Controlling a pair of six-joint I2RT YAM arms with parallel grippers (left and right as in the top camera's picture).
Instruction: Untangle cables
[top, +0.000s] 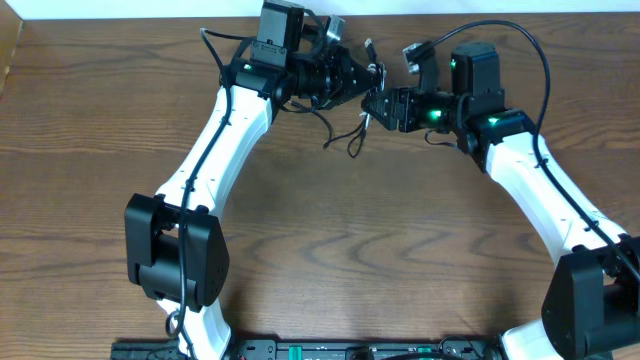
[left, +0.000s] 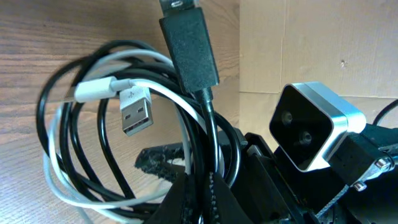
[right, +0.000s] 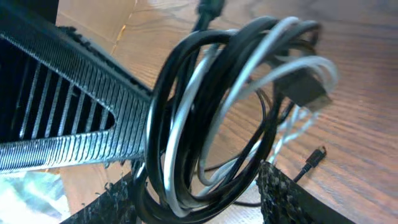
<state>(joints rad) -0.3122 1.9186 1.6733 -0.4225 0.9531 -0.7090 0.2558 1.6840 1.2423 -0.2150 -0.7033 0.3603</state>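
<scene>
A USB trident symbol marks the white plug (left: 135, 112). The left gripper (left: 186, 183) pinches the coiled cables (left: 210, 134). The right gripper (right: 196, 199) straddles them, but I cannot tell whether it grips.

Dark wood-grain table (top: 330, 250); pale board panel (left: 298, 43) along far edge.

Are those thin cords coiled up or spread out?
Coiled: the thin black and white cords loop together in one round bundle in both wrist views.
</scene>
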